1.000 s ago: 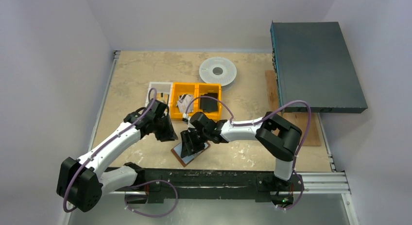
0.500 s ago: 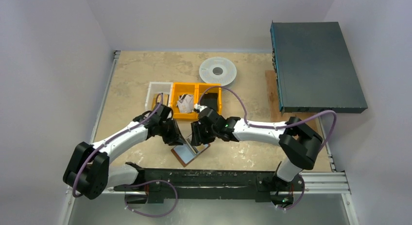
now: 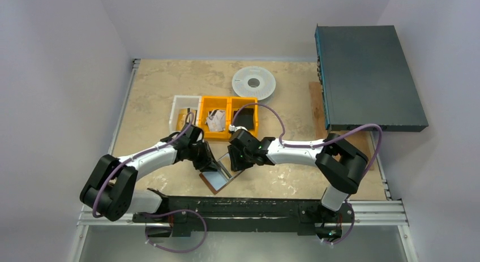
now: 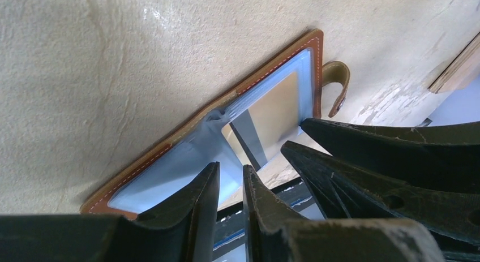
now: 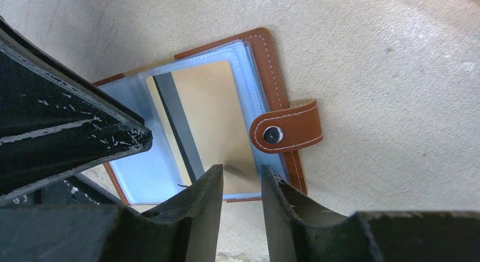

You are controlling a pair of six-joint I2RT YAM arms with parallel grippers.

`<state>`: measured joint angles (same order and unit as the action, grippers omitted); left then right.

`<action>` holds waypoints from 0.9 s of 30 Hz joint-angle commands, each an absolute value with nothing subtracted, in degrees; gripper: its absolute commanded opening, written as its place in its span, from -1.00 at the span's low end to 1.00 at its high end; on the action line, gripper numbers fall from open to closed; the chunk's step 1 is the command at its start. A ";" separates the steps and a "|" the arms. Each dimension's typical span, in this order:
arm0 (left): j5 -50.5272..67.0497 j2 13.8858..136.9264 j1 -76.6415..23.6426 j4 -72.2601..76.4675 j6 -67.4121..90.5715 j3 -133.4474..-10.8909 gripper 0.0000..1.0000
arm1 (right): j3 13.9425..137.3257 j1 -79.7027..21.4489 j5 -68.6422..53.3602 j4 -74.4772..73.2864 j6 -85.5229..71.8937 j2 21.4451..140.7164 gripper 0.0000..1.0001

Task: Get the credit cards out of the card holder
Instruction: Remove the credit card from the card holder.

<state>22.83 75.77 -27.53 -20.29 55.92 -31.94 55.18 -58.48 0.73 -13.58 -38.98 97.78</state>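
Observation:
The card holder (image 3: 218, 177) lies open on the table, brown leather with pale blue sleeves. One credit card (image 5: 210, 115), shiny with a dark stripe, sits in a sleeve; it also shows in the left wrist view (image 4: 270, 116). The snap tab (image 5: 286, 129) sticks out at the holder's edge. My left gripper (image 3: 207, 162) hovers over the holder's left half, its jaws a narrow gap apart and empty (image 4: 231, 180). My right gripper (image 3: 236, 159) is open and empty over the card's near edge (image 5: 240, 177). The two grippers' fingertips are close together.
Two orange bins (image 3: 229, 107) stand behind the holder, one with whitish flat pieces (image 3: 215, 120), one with a black item (image 3: 244, 120). A white bin (image 3: 176, 112) is left of them. A white spool (image 3: 254, 82), a dark box (image 3: 368, 75) and a wooden board (image 3: 339, 134) lie further back and right.
My left gripper has moved right and down to the holder's left half. My right gripper has shifted from above the holder's middle to its far right side. The holder has not moved.

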 commanded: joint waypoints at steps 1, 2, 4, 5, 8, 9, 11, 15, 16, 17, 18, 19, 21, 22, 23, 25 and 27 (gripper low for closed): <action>24.21 77.10 -27.79 -17.92 54.51 -31.86 -0.58 | 53.80 -58.96 0.35 -14.41 -40.47 98.04 -0.40; 24.16 77.31 -27.78 -18.05 54.16 -32.09 -0.57 | 53.34 -59.04 0.20 -14.23 -41.06 98.03 -0.42; 24.17 78.06 -27.83 -18.77 53.27 -32.61 -0.57 | 52.43 -59.13 -2.75 -13.55 -42.45 97.77 -0.46; 24.25 78.34 -27.81 -19.19 52.70 -32.95 -0.57 | 51.99 -59.18 -3.91 -13.09 -43.10 97.55 -0.47; 24.25 78.69 -27.80 -19.69 51.69 -33.39 -0.58 | 51.37 -59.31 -6.60 -11.94 -44.79 97.15 -0.49; 24.40 78.68 -27.85 -19.69 51.43 -33.44 -0.57 | 51.26 -59.40 -7.12 -11.57 -45.27 97.16 -0.51; 24.52 78.67 -27.80 -19.99 51.02 -33.73 -0.58 | 51.44 -59.42 -7.78 -11.34 -45.96 97.35 -0.55; 24.83 78.22 -27.74 -20.04 50.85 -33.84 -0.59 | 51.70 -59.44 -8.52 -11.02 -46.14 97.69 -0.57; 24.99 78.08 -27.76 -19.92 50.92 -33.85 -0.60 | 51.73 -59.41 -8.94 -10.94 -46.23 97.85 -0.57; 25.16 77.93 -27.76 -19.69 51.01 -33.65 -0.60 | 51.93 -59.41 -8.97 -11.09 -46.14 98.13 -0.57; 25.48 77.67 -27.74 -19.42 51.17 -33.47 -0.61 | 52.19 -59.41 -8.97 -11.23 -45.93 98.36 -0.57; 25.79 77.41 -27.77 -19.02 51.44 -33.22 -0.63 | 52.40 -59.41 -8.90 -11.41 -45.82 98.61 -0.58; 26.78 76.97 -27.74 -17.85 52.19 -32.55 -0.66 | 52.74 -59.42 -8.95 -11.51 -45.64 99.10 -0.59; 27.17 76.87 -27.77 -17.32 52.58 -32.24 -0.67 | 52.81 -59.41 -9.04 -11.50 -45.66 99.28 -0.59; 27.71 76.70 -27.74 -16.80 52.82 -31.91 -0.68 | 52.89 -59.41 -9.17 -11.51 -45.82 99.44 -0.59; 28.77 76.37 -27.80 -15.96 53.31 -31.33 -0.68 | 53.05 -59.35 -9.30 -11.58 -45.80 99.85 -0.59; 29.69 76.04 -27.77 -15.68 53.39 -30.82 -0.69 | 53.09 -59.33 -9.32 -11.52 -45.79 100.16 -0.60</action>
<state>26.04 78.04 -27.51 -18.96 52.84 -31.90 52.60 -58.92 -8.64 -10.50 -45.43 98.02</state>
